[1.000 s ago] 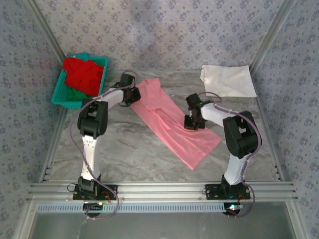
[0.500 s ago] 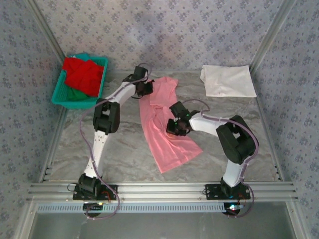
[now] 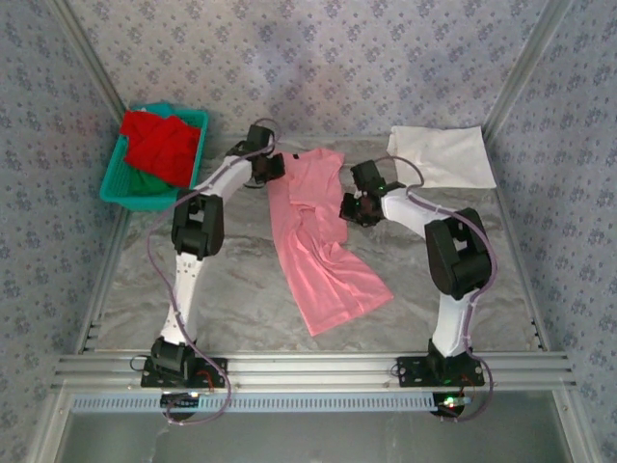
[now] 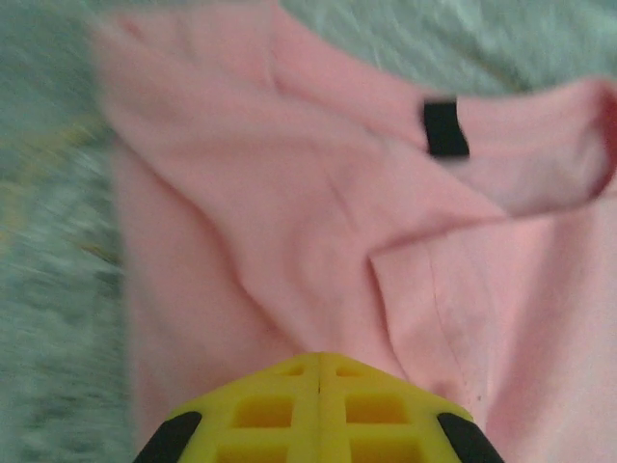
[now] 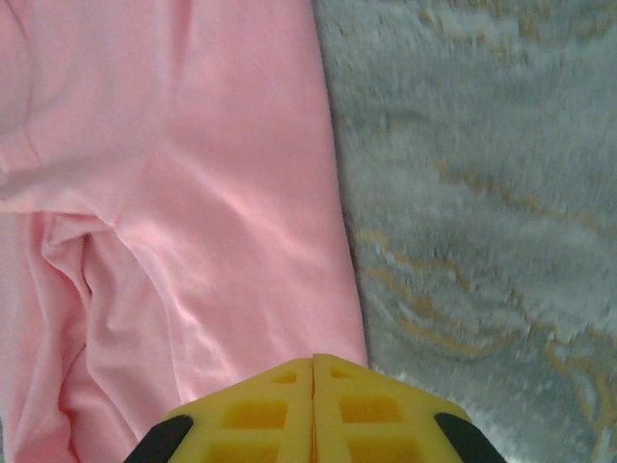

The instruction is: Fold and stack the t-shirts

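My left hand (image 3: 269,166) is closed together just above the pink t-shirt (image 3: 313,246) at its upper left corner. Creases run into the fingertips, but it is not holding that end. My right hand (image 3: 356,206) is together too, at the shirt's right edge; whether it pinches cloth I cannot tell. The shirt lies lengthwise at the centre of the desk (image 3: 222,280), spread for folding. The white t-shirt (image 3: 442,156) lies upper right.
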